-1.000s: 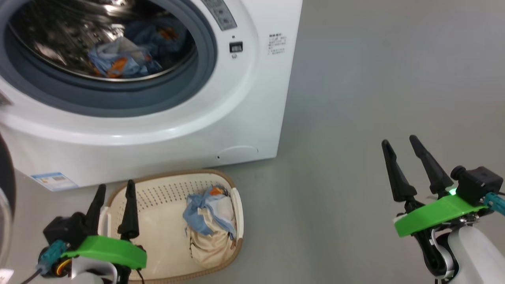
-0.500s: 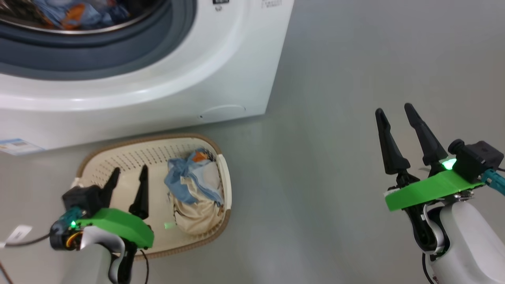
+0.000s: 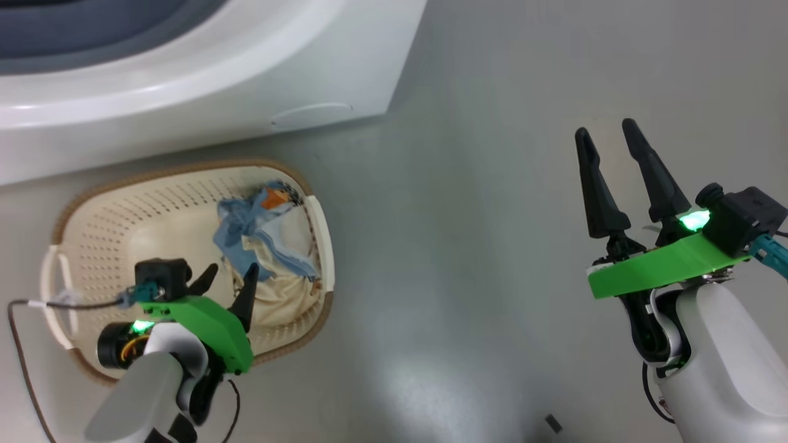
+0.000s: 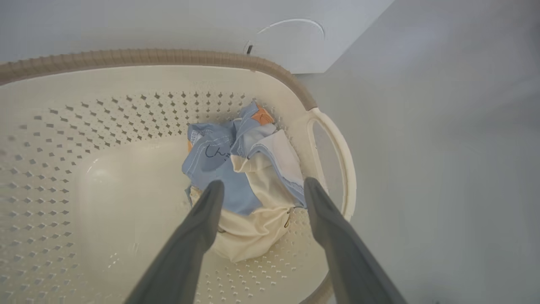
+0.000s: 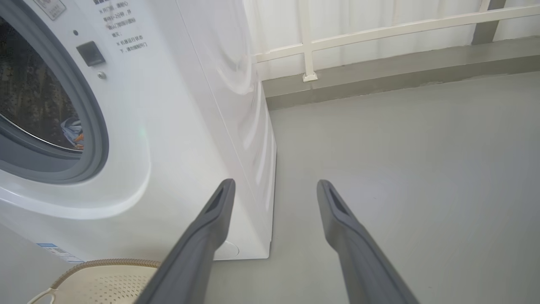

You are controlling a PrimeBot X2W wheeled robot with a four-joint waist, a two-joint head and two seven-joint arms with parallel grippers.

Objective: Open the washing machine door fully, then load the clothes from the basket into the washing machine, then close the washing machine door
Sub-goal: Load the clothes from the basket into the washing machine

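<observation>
The clothes (image 3: 261,243), a soft blue-and-cream fabric bundle, lie in the cream perforated plastic basket (image 3: 154,173), so my left gripper (image 3: 233,271) hangs over them, spread apart to grab.

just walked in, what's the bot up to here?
Loading laundry. The open left tool hangs over the light blue and cream fabric bundle in the cream perforated plastic basket, not gripping yet. Some blue cloth already lies in the white front-loading washing machine. The right tool is open, over grey floor.

One washing machine (image 3: 184,92), one basket (image 3: 123,203), one clothes bundle (image 3: 265,243), two end effectors (image 3: 233,267) (image 3: 604,127).
</observation>
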